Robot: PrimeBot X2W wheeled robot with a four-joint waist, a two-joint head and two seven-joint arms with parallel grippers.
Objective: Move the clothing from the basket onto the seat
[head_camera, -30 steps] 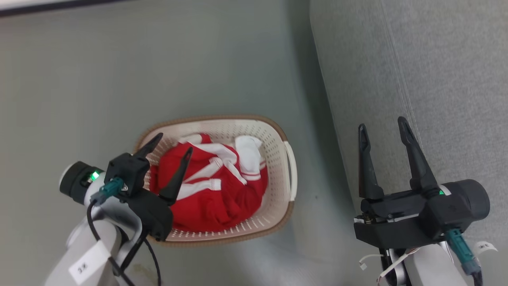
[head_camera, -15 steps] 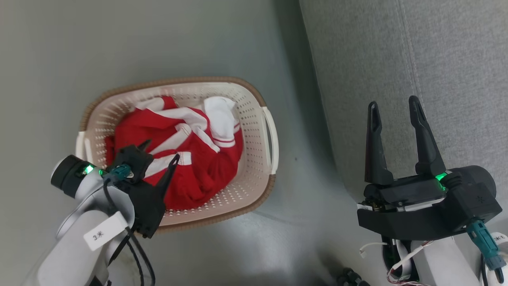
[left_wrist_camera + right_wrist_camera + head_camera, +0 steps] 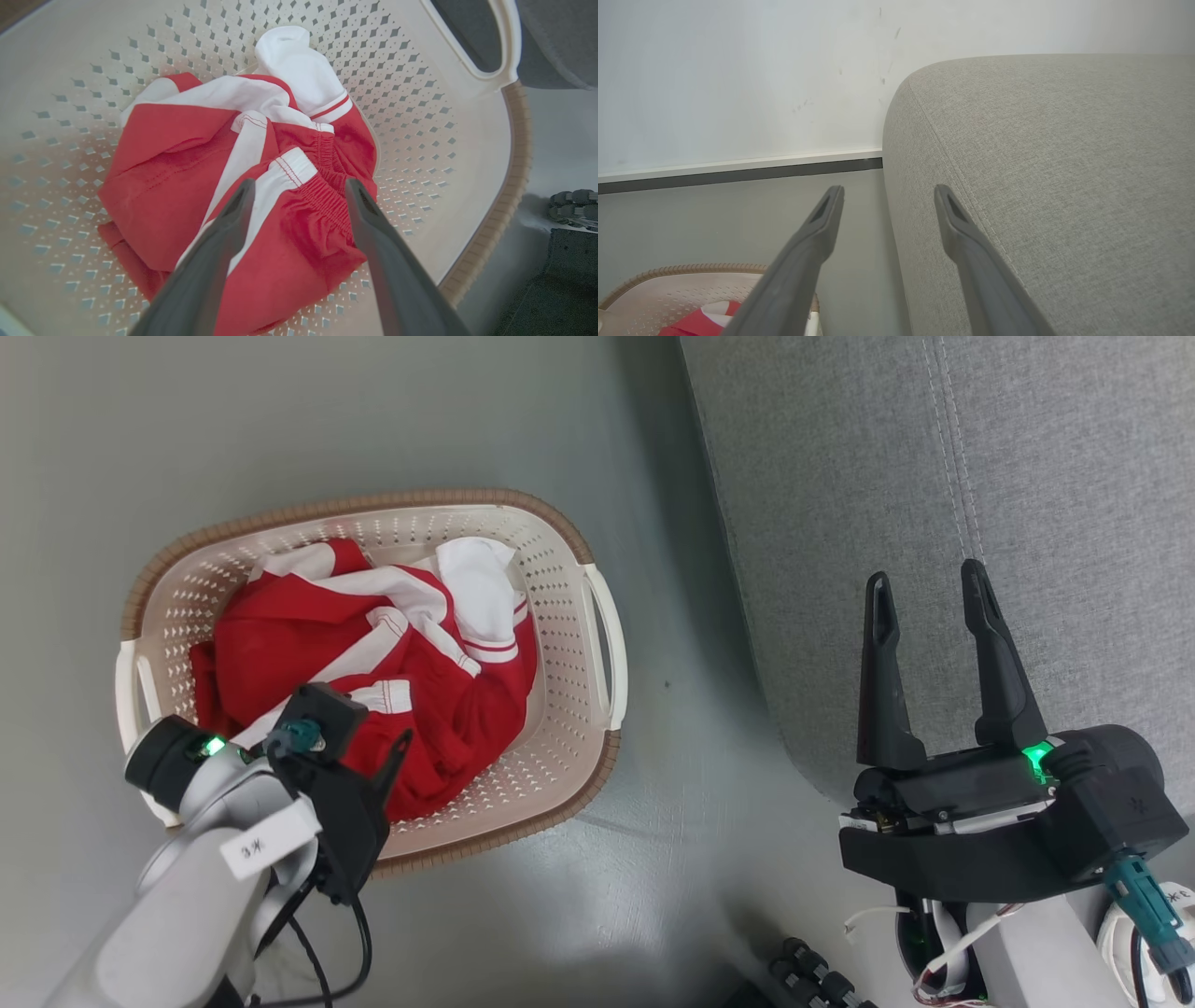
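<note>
Our left gripper point(image 3: 299, 185) spreads its fingers point(image 3: 219, 242), released, over bright-red white-striped fabric clothing point(image 3: 163, 154) in the cream-white perforated plastic basket point(image 3: 420, 93); our right gripper point(image 3: 924, 579) gapes empty. The white forearm tag point(image 3: 269, 841) reads "3".

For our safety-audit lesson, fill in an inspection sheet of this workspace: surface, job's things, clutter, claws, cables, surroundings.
Surface: smooth grey floor.
Job's things: red-and-white clothing heaped in the basket; seat beside it holds no clothing.
Clutter: dark ribbed part by the robot's base, unidentified.
Claws: left claw open, straddling a waistband fold; right claw open at the seat's edge.
Cables: black cable loops under the left wrist; white wires at the right wrist.
Surroundings: white wall, dark baseboard.
</note>
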